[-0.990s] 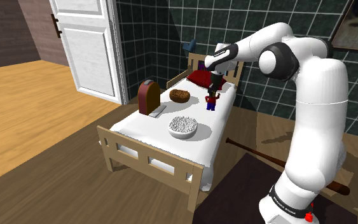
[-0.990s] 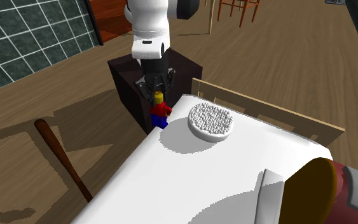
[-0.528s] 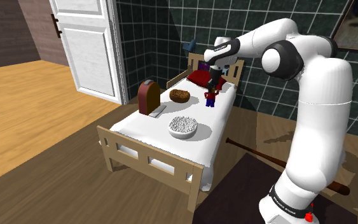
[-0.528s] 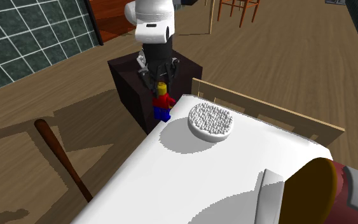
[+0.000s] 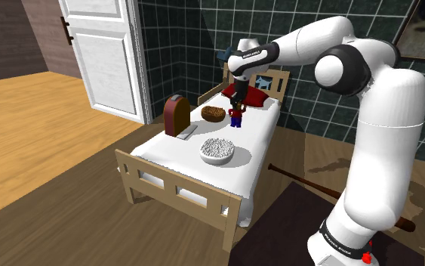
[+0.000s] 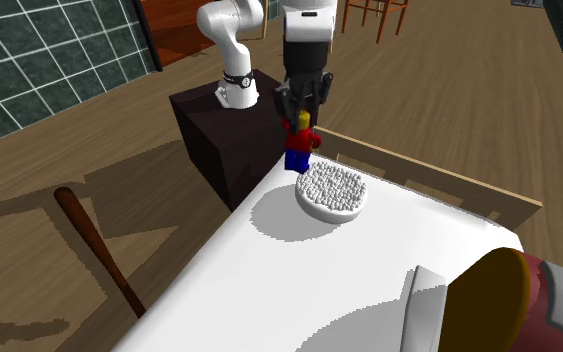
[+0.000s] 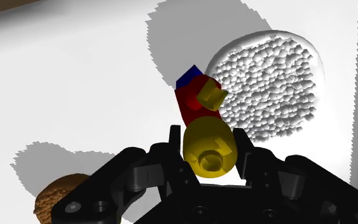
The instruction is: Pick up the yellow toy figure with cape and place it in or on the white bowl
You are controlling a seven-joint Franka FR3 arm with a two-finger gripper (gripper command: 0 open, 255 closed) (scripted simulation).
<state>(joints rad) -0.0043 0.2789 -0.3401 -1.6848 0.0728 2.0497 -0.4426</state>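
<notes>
Shoulder view of the arm: the big white robot arm is reaching out over the bed, and it is now leaning more toward that view's left than a moment ago.
Bed: the white bed with a pale wooden frame is staying just as it was.
Bowl: the round white bowl with a bumpy white inside is sitting on the sheet near the foot end of the bed.
Gripper: the all-black two-finger gripper is squeezing the toy's yellow head, with one finger pressing on each side.
Toy: the little toy figure with a yellow head, red body and blue legs is hanging in the air under the gripper, off the sheet. A moment ago it was hanging by the side edge of the bed. Now it is floating close to the bowl's rim.
What this means: the picking up looks done and the carrying is going on. I am guessing the toy is needing a little more travel over the bowl before being let go.
Writing: a dark band with tiny white letters is sitting on the arm near the hand, and another is sitting near the bottom. The letters are too small to read.
</notes>
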